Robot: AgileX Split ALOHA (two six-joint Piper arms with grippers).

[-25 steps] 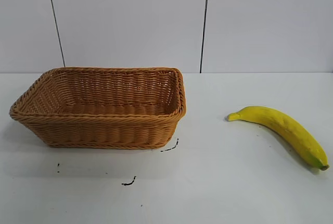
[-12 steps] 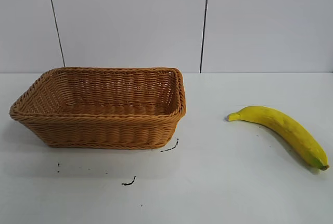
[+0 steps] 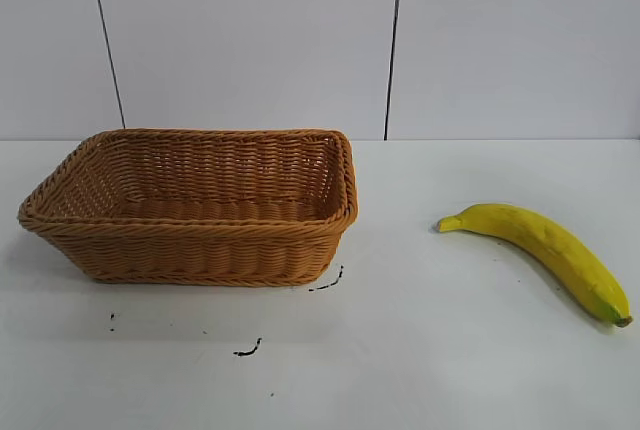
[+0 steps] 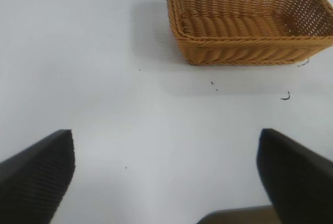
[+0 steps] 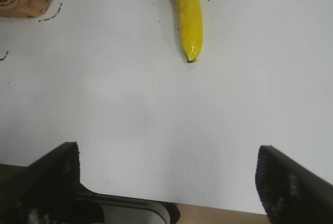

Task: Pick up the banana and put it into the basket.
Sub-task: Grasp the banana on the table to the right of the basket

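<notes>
Right hand hangs released, fingers wide, above bare worktop, the banana lying beyond it. Left hand likewise gapes. The basket, left of frame, seems to hold nothing.

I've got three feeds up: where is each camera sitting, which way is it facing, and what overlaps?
Exterior: outside the rig, raised above the table, facing the wall; shows basket and banana, no robot parts.
Left wrist: above the table, looking down past the open left gripper toward the basket.
Right wrist: looking down past the open right gripper toward the banana.
Shared: the basket appears in all three views, though only its corner in the right wrist's.
</notes>
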